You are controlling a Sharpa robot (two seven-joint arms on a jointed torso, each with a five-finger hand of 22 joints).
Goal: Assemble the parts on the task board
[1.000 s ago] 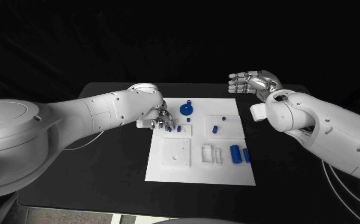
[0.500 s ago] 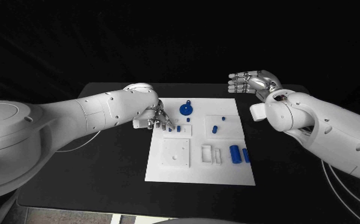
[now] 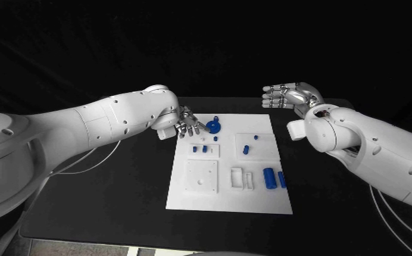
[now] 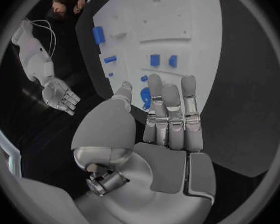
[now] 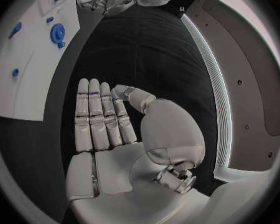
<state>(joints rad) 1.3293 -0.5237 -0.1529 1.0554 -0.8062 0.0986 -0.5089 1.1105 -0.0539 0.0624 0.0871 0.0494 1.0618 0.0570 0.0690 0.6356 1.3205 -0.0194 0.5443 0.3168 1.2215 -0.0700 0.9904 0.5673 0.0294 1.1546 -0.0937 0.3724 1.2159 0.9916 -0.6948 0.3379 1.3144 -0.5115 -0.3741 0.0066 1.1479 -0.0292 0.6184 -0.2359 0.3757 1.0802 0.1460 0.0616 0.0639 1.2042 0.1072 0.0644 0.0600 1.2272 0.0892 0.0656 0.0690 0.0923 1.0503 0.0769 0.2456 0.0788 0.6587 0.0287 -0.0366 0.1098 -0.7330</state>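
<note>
Our left hand (image 3: 184,126) hovers empty, fingers extended, at the task board's (image 3: 230,199) ten o'clock corner; right hand (image 3: 287,94) likewise empty, fingers straight. The left wrist view shows two blue parts (image 4: 162,60) side by side.

The task board (image 3: 230,193) by the left hand (image 3: 186,126) looks like smooth matt white plastic, and the blue parts (image 3: 270,176) on it have a smooth, slightly glossy plastic look. Both that hand and the right hand (image 3: 287,94) are brushed silver metal with pale matt pads (image 4: 169,95), on glossy white shells. The black table (image 3: 128,196) beneath them seems matt, perhaps cloth-covered.
</note>
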